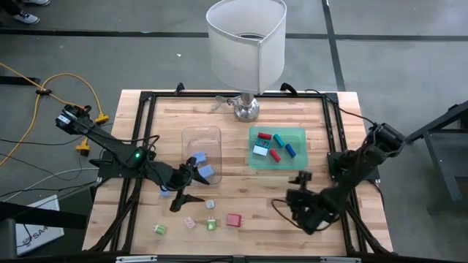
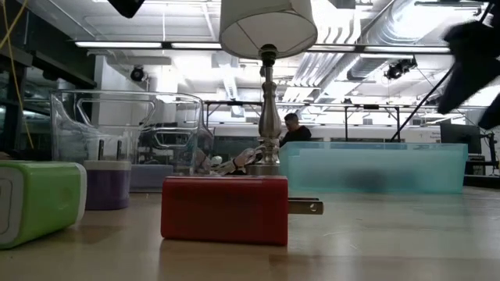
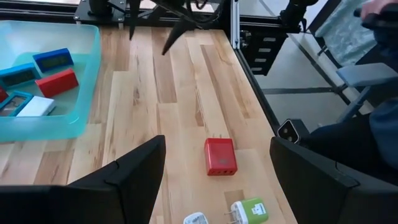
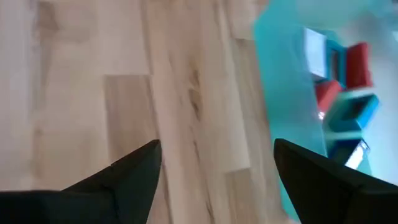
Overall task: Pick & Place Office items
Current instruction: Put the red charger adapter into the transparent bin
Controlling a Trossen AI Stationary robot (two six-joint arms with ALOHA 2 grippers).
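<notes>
Office items lie scattered on my wooden table [image 1: 292,193]: small plug-shaped blocks, each tiny beside my grippers. A red block [image 1: 233,220] sits near the front edge, with a green one [image 1: 211,225], a pink one [image 1: 190,222] and a yellow-green one [image 1: 159,229] in a loose row toward the front left corner. More red, blue and white pieces rest inside the green tray [image 1: 300,133] toward the back right, and pale blue ones in the clear tray [image 1: 200,132] at the middle.

I judge these blocks light, stiff and smooth-sided, likely to skid or tip if nudged. The red block shows metal prongs at one end in the low view, so I would pinch its flat plastic sides, not the prongs.

My left gripper [image 1: 186,181] hangs beside the clear tray's front end, fingers spread wide and empty. My right gripper [image 1: 303,208] hovers over bare wood in front of the green tray, also spread and holding nothing.

Bare wood between the front row and the trays gives room to move. A lamp [image 1: 246,44] stands at the back edge, and the tray walls need lifting over.
</notes>
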